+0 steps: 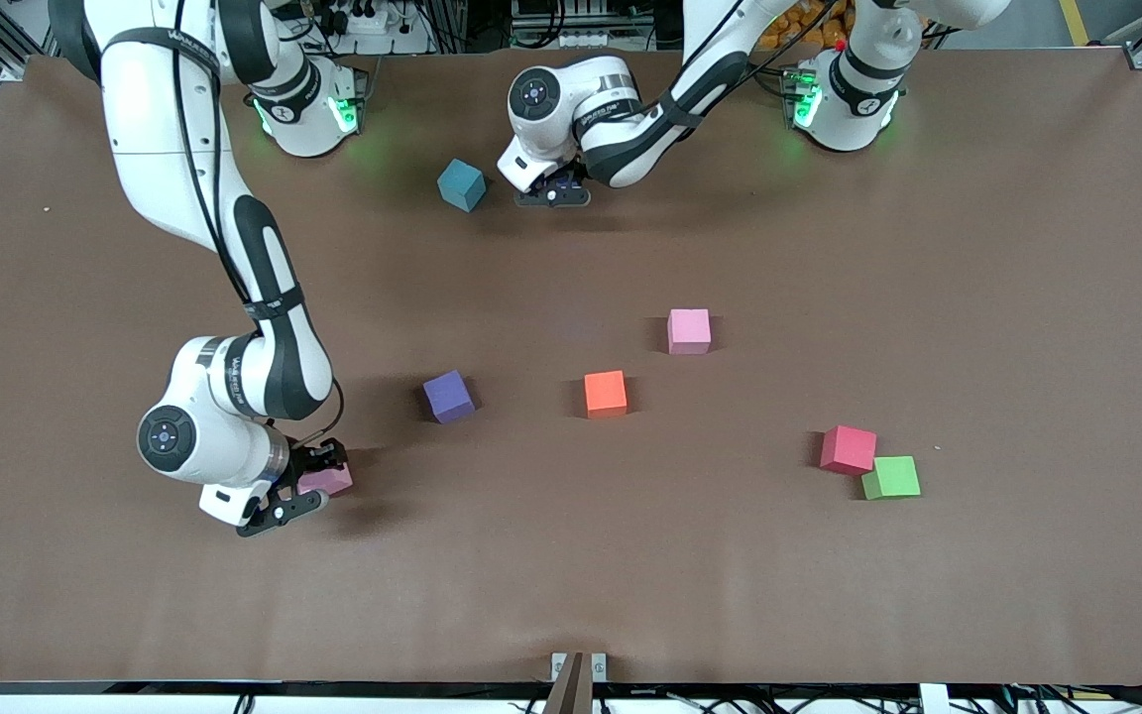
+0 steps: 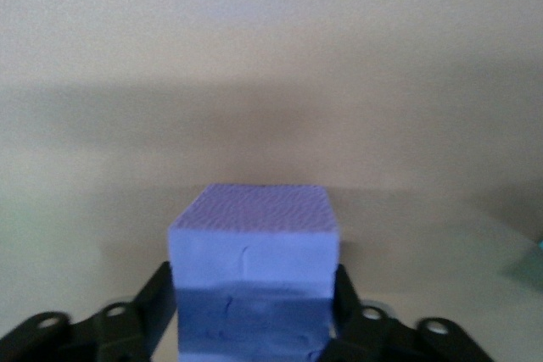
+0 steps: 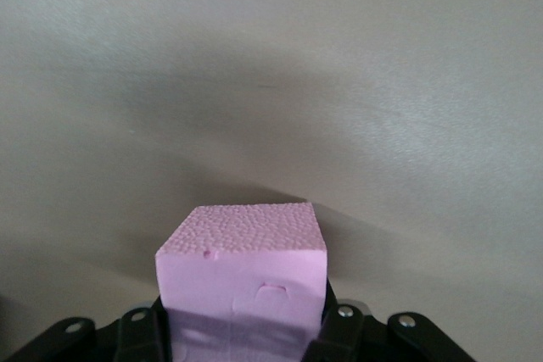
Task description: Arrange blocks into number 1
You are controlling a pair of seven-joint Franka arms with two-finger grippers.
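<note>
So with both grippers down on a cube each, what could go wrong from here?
1. The right gripper is shut on a pink cube that sits askew in its fingers, so it may come down twisted.
2. The left gripper has a purple cube between its fingers, and is opening to let it go; pulling away too soon could drag it.
3. That purple cube lies close beside the blue cube, which is no part of the figure; a nudge could disturb it.

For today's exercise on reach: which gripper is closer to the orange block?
The left gripper, though only slightly. It is by the blue block, farther from the camera than the orange block; the right gripper grips a pink block, nearer.
</note>
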